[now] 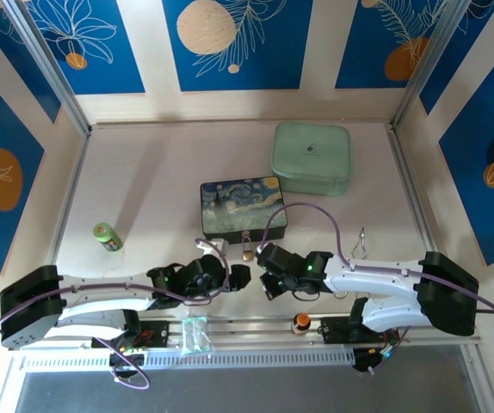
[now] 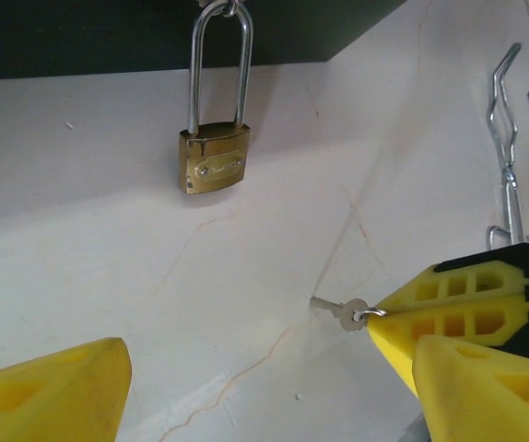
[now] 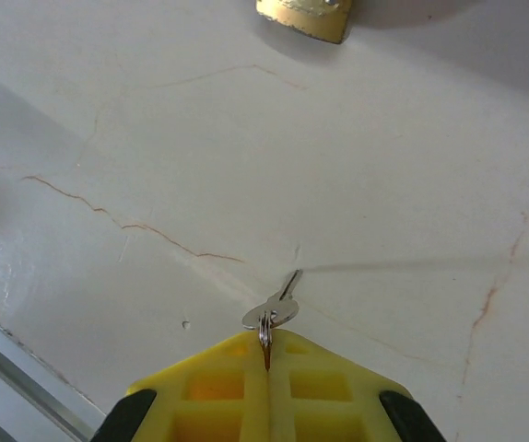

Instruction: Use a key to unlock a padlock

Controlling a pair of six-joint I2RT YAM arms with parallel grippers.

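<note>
Dull brass padlock (image 2: 214,161), shiny silvery metal key (image 2: 343,310), smooth matt pale table (image 2: 108,276) with fine cracks.

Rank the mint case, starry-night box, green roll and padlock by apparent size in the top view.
1. mint case, only slightly ahead of the next
2. starry-night box
3. green roll
4. padlock

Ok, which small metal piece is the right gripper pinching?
The tiny silver key, held by its ring; the brass padlock and wire clip are not gripped.
</note>
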